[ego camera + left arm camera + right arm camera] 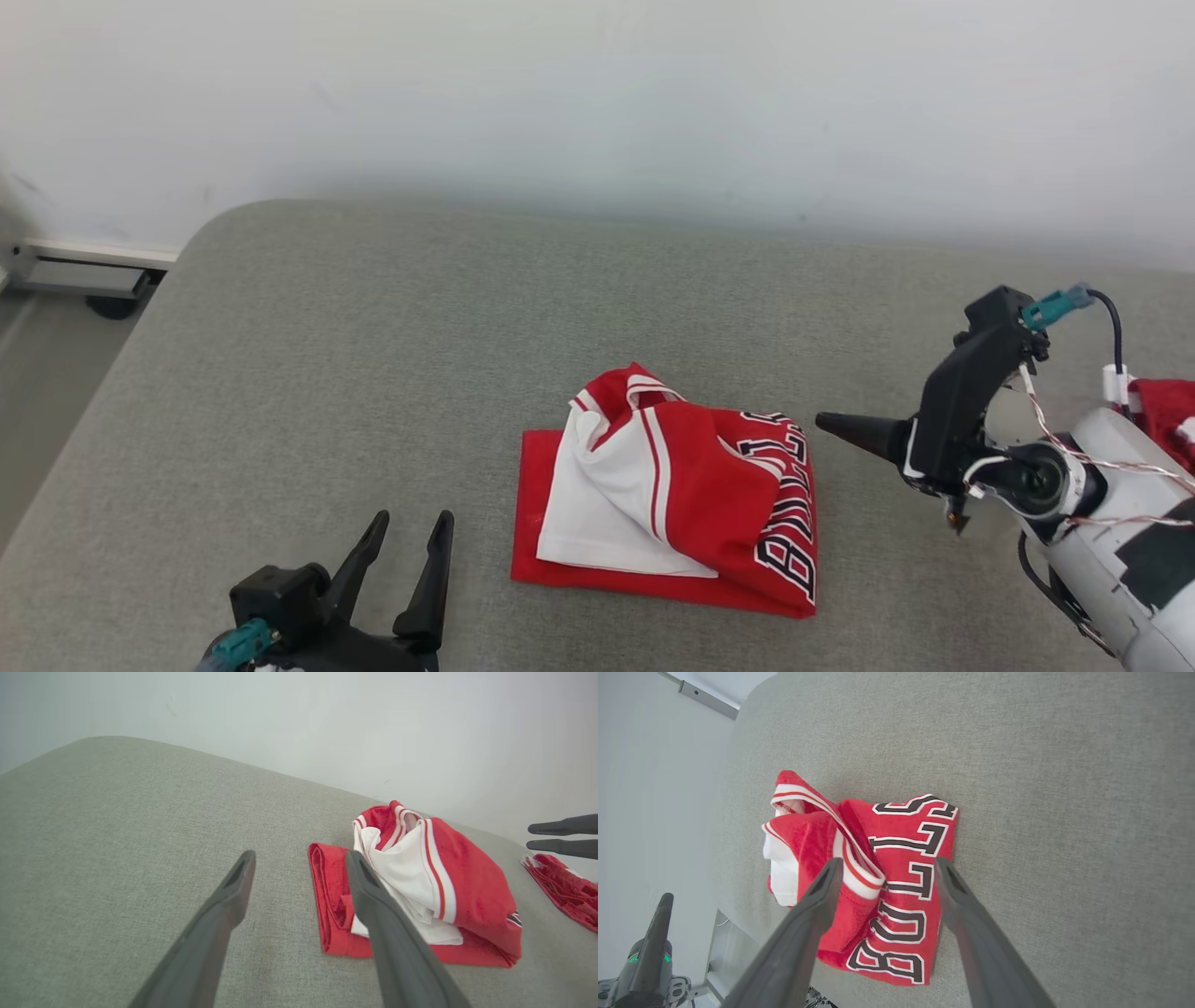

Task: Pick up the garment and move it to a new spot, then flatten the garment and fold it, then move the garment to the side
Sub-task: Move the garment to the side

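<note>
- The left gripper sits nearest, low at the front left of the grey padded surface. Its fingers are spread and hold nothing, and bare fabric lies between it and the cloth.
- The garment, a red jersey with white trim and black lettering, lies folded in a rumpled stack at the middle of the surface. A white inner layer shows on top.
- The right gripper points in from the right, just beside the garment's right edge. Its fingers are parted and grip nothing.
- A second red cloth lies behind the right forearm, well apart from the garment.
- Farther back are the surface's rounded corner, a metal rail on the left, and a white wall.
</note>
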